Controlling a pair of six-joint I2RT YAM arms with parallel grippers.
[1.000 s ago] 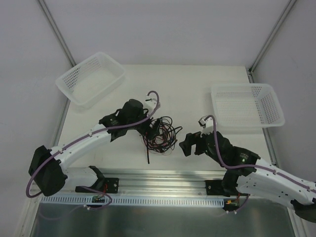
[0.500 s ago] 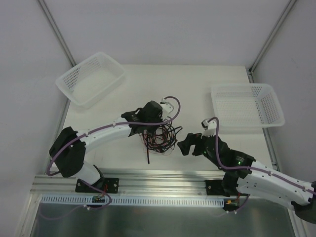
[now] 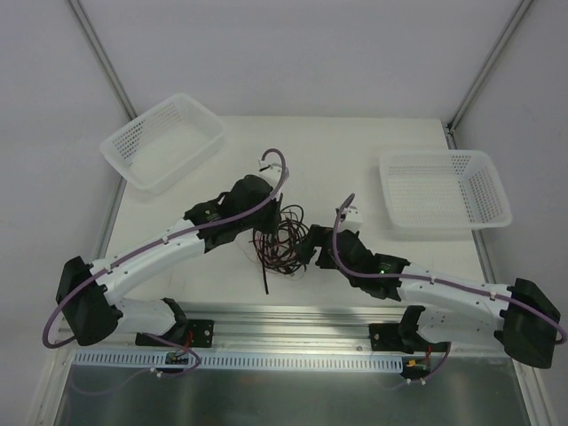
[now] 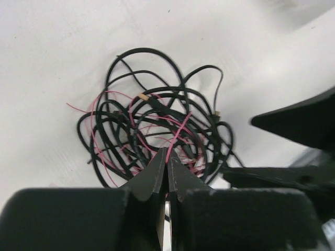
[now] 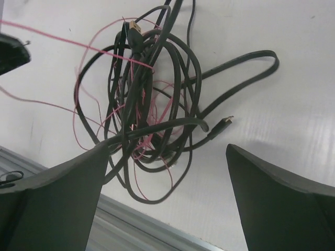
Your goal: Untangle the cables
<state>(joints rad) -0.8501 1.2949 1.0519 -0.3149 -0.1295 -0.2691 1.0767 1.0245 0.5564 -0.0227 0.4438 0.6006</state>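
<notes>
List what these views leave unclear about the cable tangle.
1. Cable count: top view too small; strands of the cables overlap in both wrist views.
2. Tangle's near edge: left wrist view, hidden behind the shut left claw.
3. Some loops: right wrist view, cut off by the top edge.

The cables (image 3: 280, 238) lie in one tangled heap on the table (image 3: 355, 151), about its middle from left to right and toward the near edge; thin black loops (image 4: 137, 54) overlap in rough circles, with finer red wire (image 4: 179, 130) threaded through them; a black end with a small gold-tipped connector (image 5: 226, 121) pokes out at the heap's edge; a black tail (image 3: 265, 280) runs straight out toward the near edge; one red strand (image 5: 63, 39) stretches taut away from the heap, pinched in the closed left hand (image 4: 167, 155).
</notes>
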